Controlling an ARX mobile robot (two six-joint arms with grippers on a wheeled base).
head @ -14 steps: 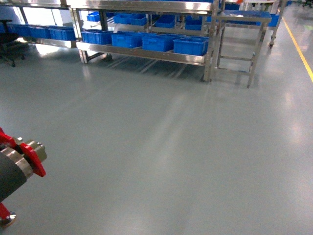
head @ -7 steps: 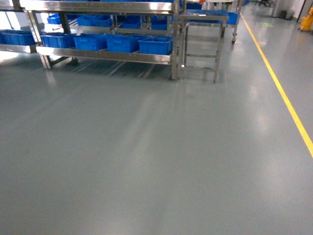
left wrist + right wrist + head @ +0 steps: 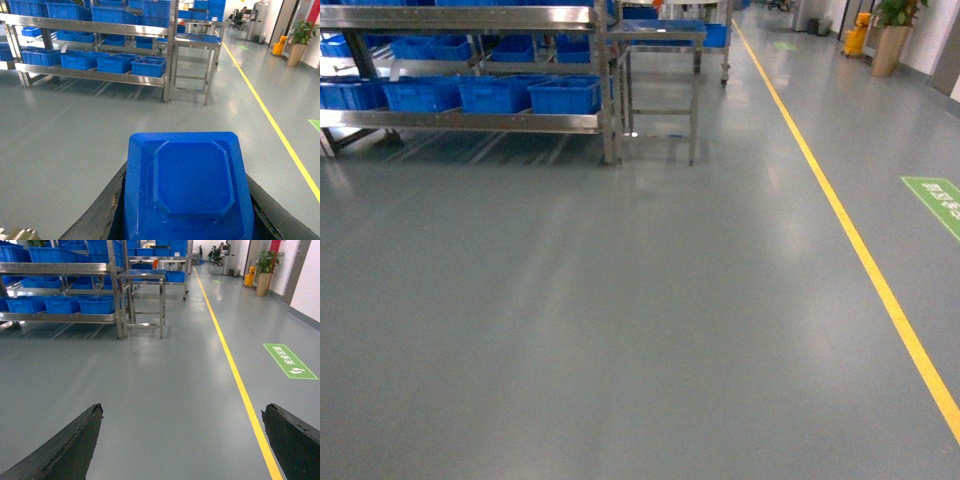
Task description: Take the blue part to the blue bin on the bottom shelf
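Close in, left gripper (image 3: 185, 220) clamped on blue part (image 3: 187, 187): moulded plastic piece w/ raised octagonal panel on top, filling space between the two black fingers (image 3: 97, 220), one each side, both touching it. Part held flat, top face toward wrist cam.

Right gripper (image 3: 182, 445) spread wide, nothing between the fingers (image 3: 65, 445); only bare grey floor (image 3: 175, 390) there.

Neither gripper visible in head view.

Beyond left jaws, ahead & to their left: stainless rack (image 3: 100, 30) w/ perforated uprights. Bottom shelf (image 3: 90, 75) carrying row of blue bins (image 3: 149, 66) side by side behind shiny front rail; nearest-corner bin just beside the rack's end upright. More blue bins on tiers above. Well apart from the held part, open floor between.

Straight ahead of left jaws, just right of rack's end upright: small steel table (image 3: 197, 41) on four legs, standing close against rack; contact not clear.

Ahead of right jaws & to their left: same rack (image 3: 65, 267) and table (image 3: 142, 275). Right of jaws' centre line: yellow floor line (image 3: 235, 375) running away into distance. Further right: green floor marking (image 3: 290, 361), text too small to read.

Far end, ahead-right of both jaws: potted plant (image 3: 265, 267), yellow object (image 3: 248, 277) beside it, type unclear. In head view, the rack's lowest tier w/ its bins sits upper left, far across the floor.
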